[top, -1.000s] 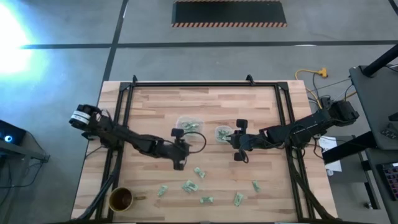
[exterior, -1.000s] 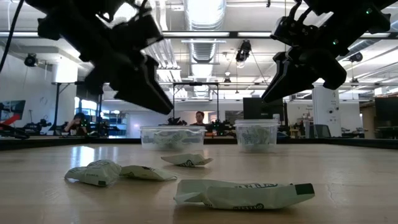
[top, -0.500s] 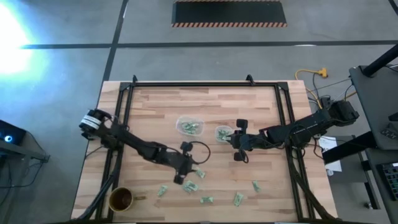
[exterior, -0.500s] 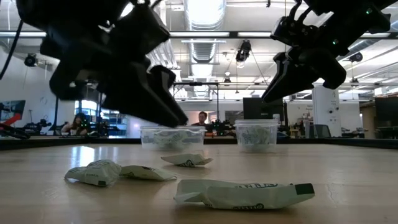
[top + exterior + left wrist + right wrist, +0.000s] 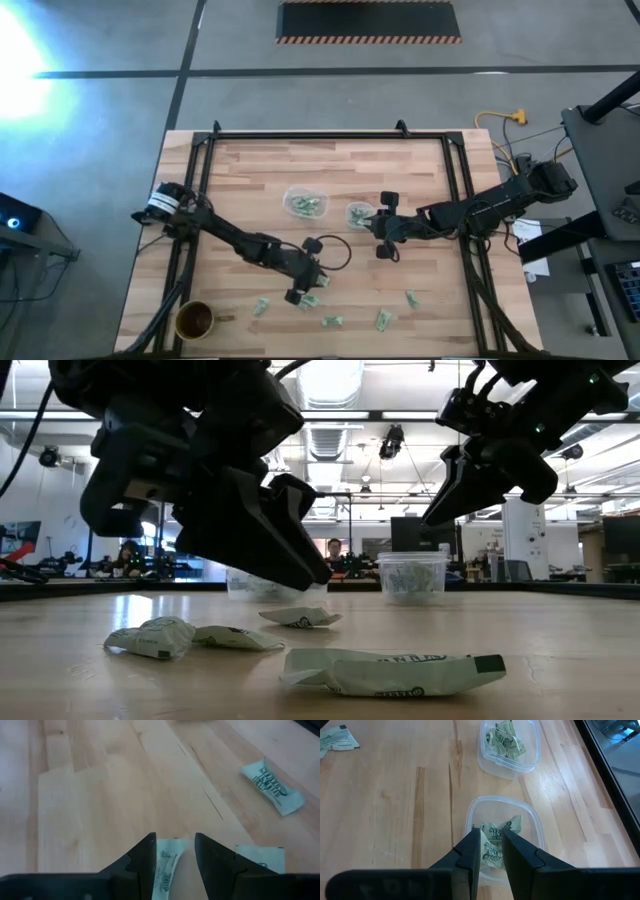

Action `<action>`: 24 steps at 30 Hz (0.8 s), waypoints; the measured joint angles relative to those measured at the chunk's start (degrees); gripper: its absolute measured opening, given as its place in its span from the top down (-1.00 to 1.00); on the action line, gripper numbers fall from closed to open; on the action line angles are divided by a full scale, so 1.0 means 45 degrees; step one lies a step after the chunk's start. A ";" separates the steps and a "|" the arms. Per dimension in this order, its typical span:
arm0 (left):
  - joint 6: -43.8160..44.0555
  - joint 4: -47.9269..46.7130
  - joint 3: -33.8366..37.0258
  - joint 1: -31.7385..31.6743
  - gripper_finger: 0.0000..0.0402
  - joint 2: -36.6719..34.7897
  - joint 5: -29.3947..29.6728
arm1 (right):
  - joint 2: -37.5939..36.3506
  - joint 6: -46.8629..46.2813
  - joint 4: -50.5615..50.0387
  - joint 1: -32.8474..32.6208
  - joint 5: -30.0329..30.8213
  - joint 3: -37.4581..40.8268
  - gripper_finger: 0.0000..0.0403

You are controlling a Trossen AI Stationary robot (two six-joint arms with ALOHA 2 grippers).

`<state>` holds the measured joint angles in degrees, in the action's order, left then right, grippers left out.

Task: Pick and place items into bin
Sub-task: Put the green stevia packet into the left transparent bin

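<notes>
Left gripper (image 5: 175,852) hangs low over the table (image 5: 250,170), fingers narrowly parted and empty, straddling one packet (image 5: 167,862) on the cup (image 5: 195,320) side of the bins. Risk: a second packet (image 5: 260,857) lies just beside, so closing off-centre may nudge or double-grab. Right gripper (image 5: 490,847), slightly parted and empty, waits above the nearer bin (image 5: 532,827).

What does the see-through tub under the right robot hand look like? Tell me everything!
The tub is a clear plastic container with rounded corners and a thin rim, no lid. It sits upright on the pale wooden table, beside a second clear tub. Inside lie crumpled green and white packets. The right gripper hovers over it, fingers slightly apart, holding nothing that shows. In the low view it looks frosty.
</notes>
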<state>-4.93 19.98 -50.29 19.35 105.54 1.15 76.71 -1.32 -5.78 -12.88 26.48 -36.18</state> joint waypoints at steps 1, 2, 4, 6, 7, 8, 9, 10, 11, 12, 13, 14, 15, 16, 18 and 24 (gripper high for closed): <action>0.0000 0.0005 0.0030 0.0000 0.41 0.0002 -0.0025 | 0.0000 -0.0002 -0.0003 0.0000 0.0000 0.0000 0.66; 0.0005 -0.0007 0.0072 0.0000 0.41 -0.0001 -0.0082 | 0.0000 0.0000 -0.0005 0.0000 -0.0003 0.0000 0.66; 0.0005 -0.0056 0.0113 0.0000 0.41 0.0004 -0.0184 | 0.0000 -0.0015 -0.0003 0.0000 -0.0002 0.0015 0.66; 0.0010 -0.0004 0.0136 0.0000 0.41 0.0004 -0.0194 | 0.0000 -0.0019 -0.0001 0.0000 -0.0005 0.0024 0.66; 0.0013 0.0001 0.0168 0.0003 0.41 0.0004 -0.0194 | 0.0000 -0.0024 0.0000 0.0000 -0.0005 0.0026 0.66; 0.0015 -0.0014 0.0205 0.0000 0.41 0.0017 -0.0194 | 0.0000 -0.0044 0.0003 0.0000 -0.0005 0.0037 0.66; 0.0016 -0.0027 0.0210 0.0002 0.41 0.0053 -0.0194 | 0.0000 -0.0047 0.0000 0.0000 -0.0005 0.0046 0.66; 0.0015 -0.0033 0.0215 0.0000 0.41 0.0067 -0.0194 | 0.0000 -0.0049 0.0000 0.0000 -0.0005 0.0055 0.66; 0.0015 -0.0042 0.0215 0.0000 0.41 0.0067 -0.0194 | 0.0000 -0.0049 -0.0004 0.0000 -0.0005 0.0064 0.66; 0.0016 -0.0005 0.0215 0.0000 0.41 0.0067 -0.0194 | 0.0000 -0.0049 0.0000 0.0000 -0.0005 0.0068 0.66; 0.0019 0.0001 0.0215 -0.0001 0.41 0.0067 -0.0194 | 0.0000 -0.0049 0.0010 0.0000 -0.0005 0.0073 0.66; 0.0015 -0.0013 0.0215 -0.0005 0.41 0.0067 -0.0189 | 0.0000 -0.0049 0.0005 0.0000 -0.0005 0.0077 0.66; 0.0015 -0.0022 0.0220 -0.0010 0.41 0.0067 -0.0184 | 0.0000 -0.0049 0.0005 0.0000 -0.0005 0.0083 0.66; 0.0019 -0.0027 0.0220 -0.0019 0.41 0.0067 -0.0184 | 0.0000 -0.0049 0.0005 0.0000 -0.0007 0.0083 0.66; 0.0010 -0.0011 0.0220 -0.0034 0.41 0.0067 -0.0159 | 0.0000 -0.0049 0.0005 0.0000 -0.0007 0.0083 0.66; 0.0009 -0.0269 0.0244 -0.0045 0.41 0.0067 0.0202 | 0.0000 -0.0049 0.0010 0.0000 -0.0010 0.0092 0.66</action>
<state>-4.89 18.77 -49.19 19.15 105.84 2.06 76.71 -1.54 -5.74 -12.88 26.44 -35.77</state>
